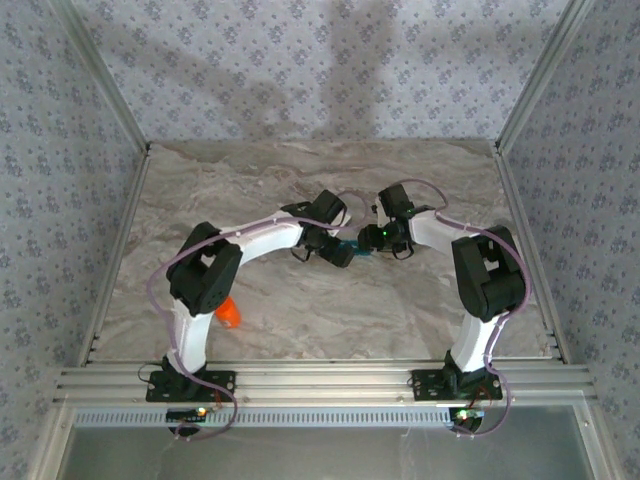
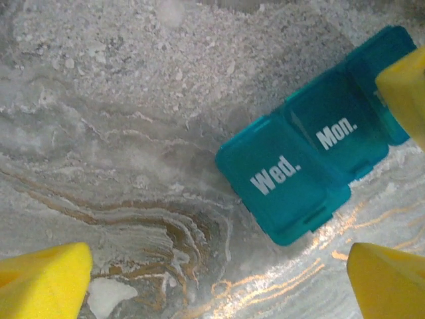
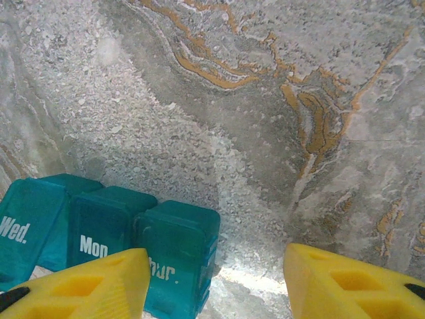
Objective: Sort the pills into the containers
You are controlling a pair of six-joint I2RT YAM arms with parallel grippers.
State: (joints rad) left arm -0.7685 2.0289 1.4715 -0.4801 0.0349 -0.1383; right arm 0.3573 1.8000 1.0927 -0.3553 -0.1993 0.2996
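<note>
a bottle (image 1: 229, 312), orange, sits on the table (image 1: 400, 310) close to the left arm's base, partly hidden by that arm. farther out, mid-table, both arms reach inward and their tips meet. the left gripper (image 2: 216, 276) hangs low with its fingers spread wide and nothing between them. just beyond it the teal organiser (image 2: 299, 176) lies flat on the table, "wed." and "mon." lids shut. the right gripper (image 3: 216, 276) has its fingers apart, one finger (image 3: 93, 279) over the organiser's end compartment; whether it touches, i cannot tell.
</note>
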